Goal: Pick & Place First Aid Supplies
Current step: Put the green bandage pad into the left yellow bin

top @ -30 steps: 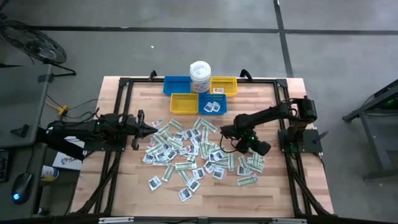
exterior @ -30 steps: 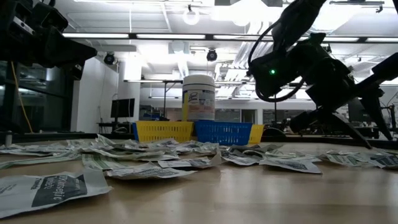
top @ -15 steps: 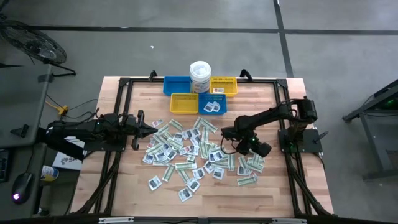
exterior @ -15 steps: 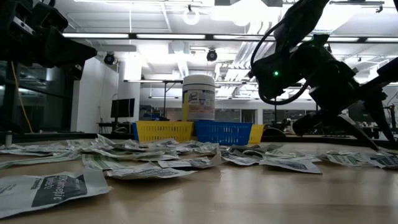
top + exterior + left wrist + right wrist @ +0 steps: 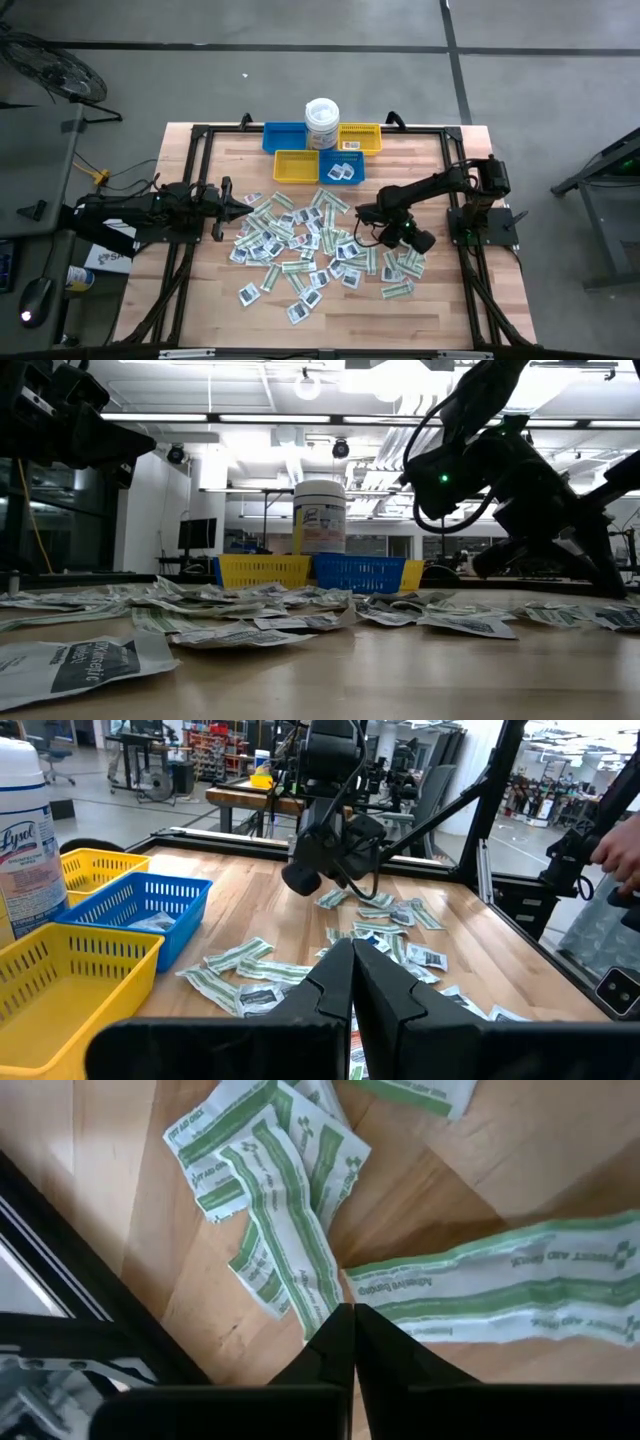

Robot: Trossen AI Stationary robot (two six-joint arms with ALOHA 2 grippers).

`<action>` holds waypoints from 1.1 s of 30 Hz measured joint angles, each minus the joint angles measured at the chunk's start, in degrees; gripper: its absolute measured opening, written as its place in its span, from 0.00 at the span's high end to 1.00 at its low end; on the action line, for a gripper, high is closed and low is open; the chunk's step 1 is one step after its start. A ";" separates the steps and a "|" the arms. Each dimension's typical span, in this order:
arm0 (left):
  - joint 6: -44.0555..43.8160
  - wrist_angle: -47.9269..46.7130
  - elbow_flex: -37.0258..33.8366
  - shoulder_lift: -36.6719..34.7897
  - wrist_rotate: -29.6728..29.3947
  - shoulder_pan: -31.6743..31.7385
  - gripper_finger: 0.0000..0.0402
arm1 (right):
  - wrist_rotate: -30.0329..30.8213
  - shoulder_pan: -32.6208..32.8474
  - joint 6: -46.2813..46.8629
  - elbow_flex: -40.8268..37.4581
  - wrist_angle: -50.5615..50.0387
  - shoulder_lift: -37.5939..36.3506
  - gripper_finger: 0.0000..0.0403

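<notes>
Green-and-white strip packet (image 5: 500, 1285) lies on the table (image 5: 450, 300) at the right of the packet pile, one end right at the right gripper (image 5: 350, 1320) fingertips, long axis running sideways off them. Fingers are pinched together there; whether they've caught the strip's end I can't tell. Left gripper (image 5: 352, 952), clenched and empty, waits well apart across the pile, so right arm is nearer.

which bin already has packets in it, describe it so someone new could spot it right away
Start at the white lidded tub standing at the far edge of the wooden table. Four small bins cluster around it; go to the blue bin in the nearer row, just right of a yellow bin. It visibly holds two white square packets, while the yellow one beside it looks bare.
</notes>
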 joint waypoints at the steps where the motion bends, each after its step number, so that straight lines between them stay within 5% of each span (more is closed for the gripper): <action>1: -0.02 0.00 0.00 0.02 0.00 -0.02 0.98 | -0.04 0.00 0.75 0.04 -0.29 0.00 1.00; 23: -0.01 -0.01 0.00 0.01 0.00 0.00 0.98 | -2.32 -4.21 10.11 7.79 -8.07 -9.43 1.00; 33: -0.01 0.00 0.00 0.02 0.00 0.00 0.98 | 7.98 -2.89 10.30 2.44 -4.51 -9.38 0.95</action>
